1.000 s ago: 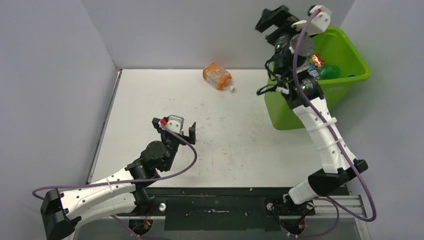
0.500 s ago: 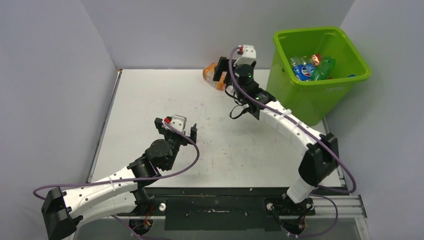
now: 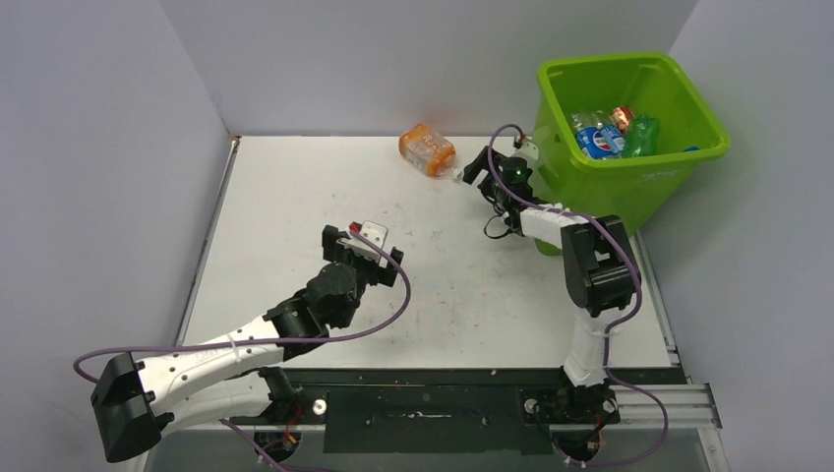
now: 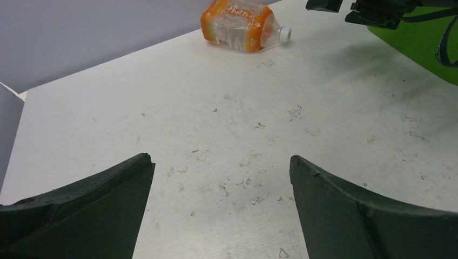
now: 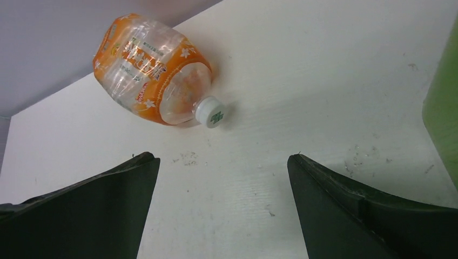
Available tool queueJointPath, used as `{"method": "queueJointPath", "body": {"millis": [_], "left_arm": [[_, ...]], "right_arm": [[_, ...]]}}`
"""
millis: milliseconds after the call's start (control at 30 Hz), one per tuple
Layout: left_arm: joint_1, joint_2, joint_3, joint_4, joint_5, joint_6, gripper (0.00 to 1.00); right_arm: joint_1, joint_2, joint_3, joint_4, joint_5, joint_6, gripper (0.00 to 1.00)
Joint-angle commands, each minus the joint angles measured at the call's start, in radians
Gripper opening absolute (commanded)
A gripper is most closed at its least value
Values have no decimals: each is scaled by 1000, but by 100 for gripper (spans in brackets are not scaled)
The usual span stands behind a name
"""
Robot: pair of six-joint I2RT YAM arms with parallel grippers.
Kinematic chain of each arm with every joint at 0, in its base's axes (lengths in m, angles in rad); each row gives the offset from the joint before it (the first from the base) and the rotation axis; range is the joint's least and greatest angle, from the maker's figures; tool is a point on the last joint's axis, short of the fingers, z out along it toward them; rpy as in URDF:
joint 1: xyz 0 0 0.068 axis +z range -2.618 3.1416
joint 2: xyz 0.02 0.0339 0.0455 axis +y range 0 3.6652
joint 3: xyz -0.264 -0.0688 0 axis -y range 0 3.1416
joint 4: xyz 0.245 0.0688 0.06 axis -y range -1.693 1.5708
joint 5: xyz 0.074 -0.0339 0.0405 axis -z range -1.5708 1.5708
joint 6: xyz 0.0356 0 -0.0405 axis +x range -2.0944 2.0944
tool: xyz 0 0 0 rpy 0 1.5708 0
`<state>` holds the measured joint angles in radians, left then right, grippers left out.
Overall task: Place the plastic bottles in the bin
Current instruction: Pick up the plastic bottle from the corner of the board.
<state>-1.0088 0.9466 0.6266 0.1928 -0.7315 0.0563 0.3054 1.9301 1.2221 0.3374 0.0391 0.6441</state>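
Observation:
One crushed orange-labelled plastic bottle (image 3: pixel 427 149) lies on its side at the table's far middle, white cap toward the bin. It also shows in the left wrist view (image 4: pixel 237 24) and the right wrist view (image 5: pixel 151 70). The lime-green bin (image 3: pixel 639 169) stands at the far right with several bottles (image 3: pixel 598 138) inside, one of them green (image 3: pixel 644 133). My right gripper (image 3: pixel 479 169) is open and empty, low over the table just right of the bottle's cap (image 5: pixel 210 116), pointing at it (image 5: pixel 222 159). My left gripper (image 3: pixel 369 251) is open and empty over the table's middle (image 4: pixel 221 162).
The bin's green wall (image 5: pixel 443 102) is close on the right gripper's right side. Grey walls close the table at the back and left. The right gripper (image 4: pixel 372 11) and bin (image 4: pixel 426 43) show at the top right of the left wrist view.
My right arm has swung from above the bin down to the table beside the orange bottle, gripper open. My left gripper has moved a little to the right.

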Motion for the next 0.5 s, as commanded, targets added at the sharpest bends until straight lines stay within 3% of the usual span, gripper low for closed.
{"method": "queueJointPath", "body": {"millis": [0,467], "left_arm": [[-7,13,46,-19,21,-17,96],[-5,60,64,-32,13,0,96]], "right_arm": [[-7,76,-24,331,-105,154,92],[-24,367,215,419,-166,195,91]]}}
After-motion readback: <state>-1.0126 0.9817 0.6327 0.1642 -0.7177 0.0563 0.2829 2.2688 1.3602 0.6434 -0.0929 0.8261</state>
